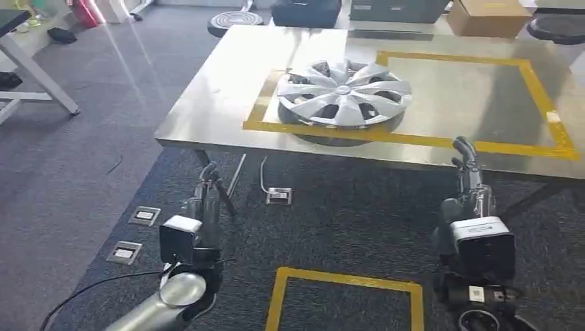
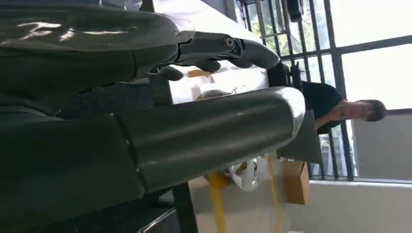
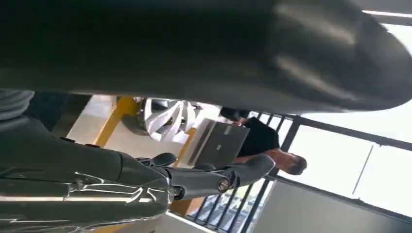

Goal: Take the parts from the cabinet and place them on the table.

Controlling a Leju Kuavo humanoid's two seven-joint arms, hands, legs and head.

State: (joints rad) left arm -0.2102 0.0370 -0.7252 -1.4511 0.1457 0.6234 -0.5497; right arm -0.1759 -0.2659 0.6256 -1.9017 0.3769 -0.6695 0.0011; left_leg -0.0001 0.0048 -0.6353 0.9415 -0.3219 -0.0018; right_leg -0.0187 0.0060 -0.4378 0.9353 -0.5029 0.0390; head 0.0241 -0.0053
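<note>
Resting flat on the steel table (image 1: 207, 103), the silver wheel cover (image 1: 343, 93) occupies the upper centre of the head frame, overlapping the near left corner of the yellow tape rectangle (image 1: 538, 89). Left hand (image 1: 205, 200) sits at lower left, below the table edge, fingers extended and apart, holding nothing. Right hand (image 1: 469, 183) sits at lower right, fingertips just beneath the table edge, fingers likewise extended, holding nothing. A yellow floor square (image 1: 345, 289) lies at bottom centre. A cardboard box (image 1: 488, 15) stands at upper right.
</note>
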